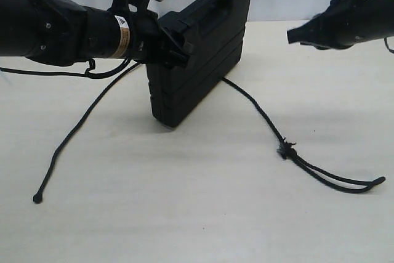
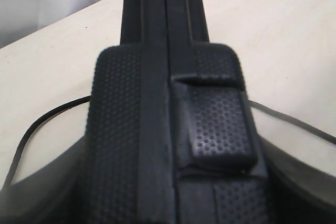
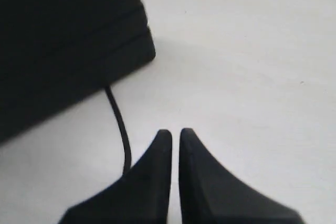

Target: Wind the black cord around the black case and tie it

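While the black case (image 1: 203, 60) is being held on a narrow edge by the left gripper (image 1: 177, 46), with the jaws clamped across its latched rim, the black cord (image 1: 258, 112) is being pinned beneath it. One tail is running out to the left. The other is running right, past a frayed knot (image 1: 287, 149), into a long loop. The right gripper (image 1: 294, 34) is being carried closed and empty above the bench (image 1: 184, 226), well apart from the cord.

Hazards, as judged: the case is being gripped at one upper corner only, so it could be twisted or tipped out of the jaws during a turn. The cord could be dragged clear from under the case if a tail is pulled while the case is raised — the wrap would then be lost. The frayed knot could be snagged at the case's lower corner.

Room: the far bench edge is lying close behind the case, so little margin is being offered there. Broad bare bench is being left open in front and to the right. The left tail is passing under the left arm — fouling is possible there.
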`<state>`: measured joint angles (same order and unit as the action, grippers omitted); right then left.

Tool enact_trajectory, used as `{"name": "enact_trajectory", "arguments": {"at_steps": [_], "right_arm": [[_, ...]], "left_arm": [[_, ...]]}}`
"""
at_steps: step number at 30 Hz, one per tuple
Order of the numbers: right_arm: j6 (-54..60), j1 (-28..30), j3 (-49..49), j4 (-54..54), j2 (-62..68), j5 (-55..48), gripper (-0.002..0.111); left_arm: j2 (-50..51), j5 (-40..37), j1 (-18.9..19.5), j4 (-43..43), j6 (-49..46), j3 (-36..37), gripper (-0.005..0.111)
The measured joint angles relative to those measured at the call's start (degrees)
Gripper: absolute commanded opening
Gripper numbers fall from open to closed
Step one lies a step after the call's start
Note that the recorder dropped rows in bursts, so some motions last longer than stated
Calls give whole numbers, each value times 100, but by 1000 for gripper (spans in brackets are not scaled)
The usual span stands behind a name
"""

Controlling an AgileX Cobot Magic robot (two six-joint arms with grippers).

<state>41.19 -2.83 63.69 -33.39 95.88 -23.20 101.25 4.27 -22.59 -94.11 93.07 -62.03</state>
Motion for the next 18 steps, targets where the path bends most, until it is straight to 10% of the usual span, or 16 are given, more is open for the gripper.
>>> {"name": "enact_trajectory", "arguments": {"at_steps": [10, 18], "right_arm": [[2562, -454, 364, 1867, 27, -2705, 57], [957, -595, -107, 2346, 395, -3007, 69]], "left_arm": [[0, 23, 0, -351, 0, 0, 0], [0, 58, 0, -401, -12, 0, 0]]}}
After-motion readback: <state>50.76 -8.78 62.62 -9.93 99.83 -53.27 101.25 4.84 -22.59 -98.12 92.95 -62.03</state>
